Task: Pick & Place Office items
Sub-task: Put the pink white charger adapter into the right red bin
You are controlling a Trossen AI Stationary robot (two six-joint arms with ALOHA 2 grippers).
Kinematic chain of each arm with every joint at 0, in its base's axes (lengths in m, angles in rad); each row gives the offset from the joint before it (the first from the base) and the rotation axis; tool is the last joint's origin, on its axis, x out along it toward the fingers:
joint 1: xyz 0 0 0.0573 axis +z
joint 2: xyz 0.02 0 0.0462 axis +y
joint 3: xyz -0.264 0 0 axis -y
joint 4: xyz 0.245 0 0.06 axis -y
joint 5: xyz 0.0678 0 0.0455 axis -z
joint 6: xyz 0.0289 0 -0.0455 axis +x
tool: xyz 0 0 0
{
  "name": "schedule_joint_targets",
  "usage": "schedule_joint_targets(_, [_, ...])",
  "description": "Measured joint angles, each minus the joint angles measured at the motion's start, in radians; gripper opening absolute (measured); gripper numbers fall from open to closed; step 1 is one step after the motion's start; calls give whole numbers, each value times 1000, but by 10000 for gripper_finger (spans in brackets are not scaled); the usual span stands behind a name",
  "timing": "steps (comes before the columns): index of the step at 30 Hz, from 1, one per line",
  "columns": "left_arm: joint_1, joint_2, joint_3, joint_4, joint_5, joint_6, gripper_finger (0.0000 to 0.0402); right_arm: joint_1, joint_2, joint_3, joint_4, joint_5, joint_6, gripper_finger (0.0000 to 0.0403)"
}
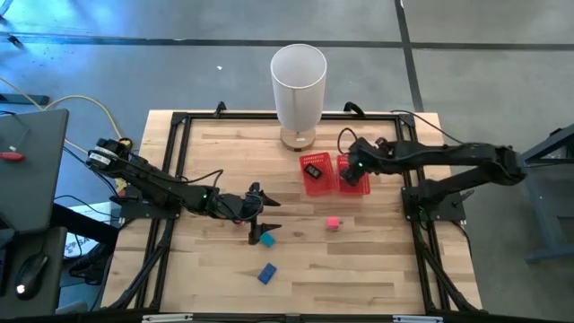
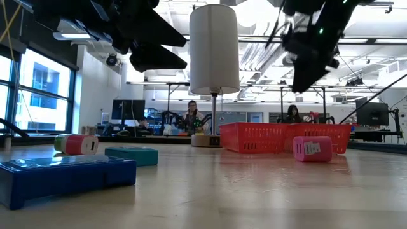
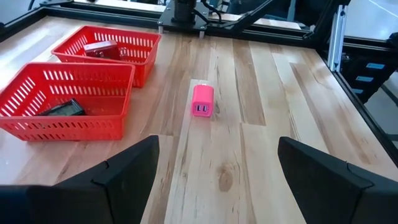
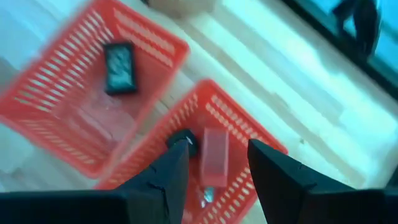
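The pink piece [image 1: 333, 222] is seen lying alone on the wooden surface [image 1: 377, 260], just in front of the red tray [image 1: 320, 187], between the tray and the near edge. A teal piece [image 1: 266, 239] is found well off to the tray's left front, with a blue piece [image 1: 267, 274] lying nearer the front edge still. Inside the tray, a black piece [image 1: 313, 169] is held by the left compartment, and a red piece [image 4: 215, 157] with a small black one [image 4: 185, 140] beside it is seen in the right compartment.

The right hand [image 4: 214, 167] is hung directly over that right compartment, fingers parted and nothing gripped between them; the red piece is seen below the gap, lying on the mesh. The left hand [image 1: 257, 224] is held high, pointing forward across the surface, its fingers [image 3: 124, 171] spread wide and released, with nothing caught in them.

A tall white cylinder [image 1: 298, 85] is stood just behind the tray. Beyond the surface, people are seated at desks in the low view.
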Motion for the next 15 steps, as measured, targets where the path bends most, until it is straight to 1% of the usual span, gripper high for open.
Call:
schedule_joint_targets(3, [0,0,0,0,0,0,320,62,-46,0,21,63,21,153])
schedule_joint_targets(8, [0,0,0,0,1,-1,320,173,-104,0,31,222,63,153])
schedule_joint_targets(10, [0,0,0,0,5,-1,320,214,-111,0,31,271,79,153])
schedule_joint_targets(15, [0,0,0,-8,5,-1,320,276,-101,0,62,309,90,153])
